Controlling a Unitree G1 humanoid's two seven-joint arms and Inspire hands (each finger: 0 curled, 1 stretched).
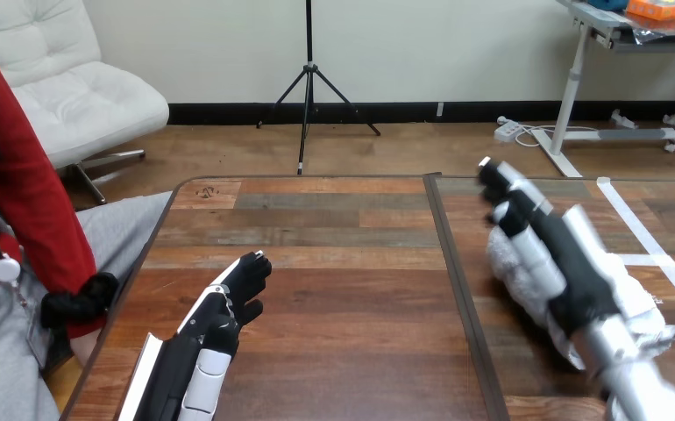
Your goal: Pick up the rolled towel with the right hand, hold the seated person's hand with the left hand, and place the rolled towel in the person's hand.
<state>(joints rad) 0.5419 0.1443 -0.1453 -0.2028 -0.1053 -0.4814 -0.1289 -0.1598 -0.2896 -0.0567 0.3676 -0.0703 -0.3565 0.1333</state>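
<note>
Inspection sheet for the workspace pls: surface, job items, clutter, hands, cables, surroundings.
Surface: wooden table, two panels with a dark seam between them; white tape lines on its right part.
Job's things: rolled towel, white, at the table's right part, under the right hand; whether it is lifted cannot be told.
Clutter: nothing seen.
Hands: left hand open, over the table's left part, holding nothing; right hand lies over the towel, grip cannot be told.
Cables: nothing seen on the table.
Surroundings: person seated at the table's left side, red sleeve beside the edge, apart from the left hand.
</note>
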